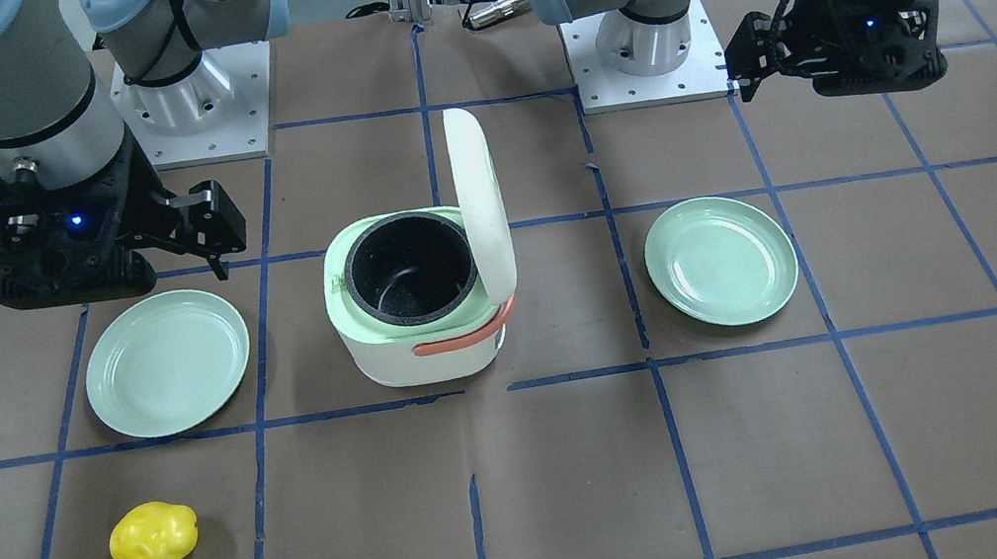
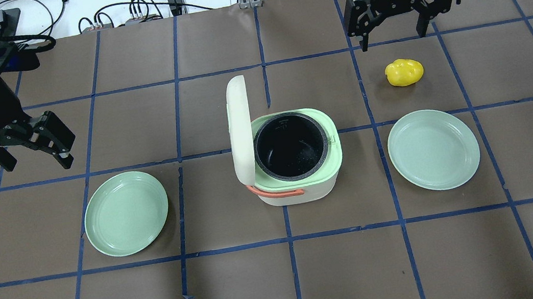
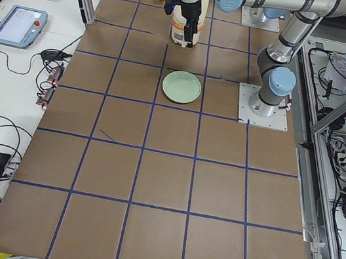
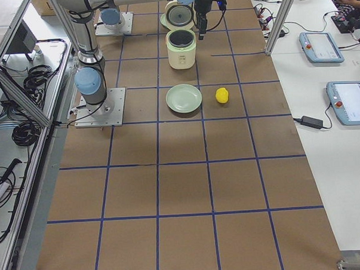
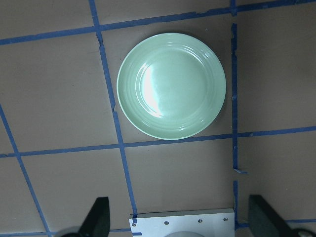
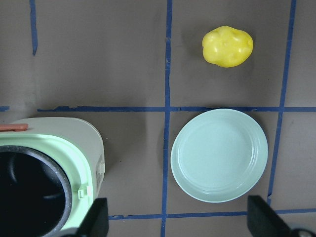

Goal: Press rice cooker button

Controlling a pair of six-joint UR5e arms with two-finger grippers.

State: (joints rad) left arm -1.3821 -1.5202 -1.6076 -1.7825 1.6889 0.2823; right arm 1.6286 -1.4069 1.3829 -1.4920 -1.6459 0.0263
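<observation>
Overhead exterior shows the brown paper-covered bench (image 2: 314,277), gridded with blue tape. The small white rounded-square rice cooker with a pale green rim and coral-orange strap handle (image 2: 303,193) stands at its middle. The cooker's white hinged lid (image 2: 239,127) is up on edge along the side facing the robot's left, and the black inner pot is open to view. A round mint-green plate (image 2: 126,219) lies on the left side of the cooker and a second round mint-green plate (image 2: 433,148) on the right, both apart from it.

The right claw (image 2: 393,40) hangs over the far part of the bench with its fingers spread and nothing between them. From it, the cooker lies back toward the robot and off to the left. The left claw (image 2: 38,164), likewise spread and empty, hovers farther out, beyond the left plate. The raised lid stands like a wall between that claw and the cooker body.

A lumpy yellow toy potato (image 2: 404,72) sits just near the right claw, between it and the right plate.

Right wrist-mounted view catches a small white tab (image 6: 101,168) on the cooker's right-hand wall. This is possibly the button, though that cannot be told for sure. If so, the right arm is both nearer and on the unblocked side.
</observation>
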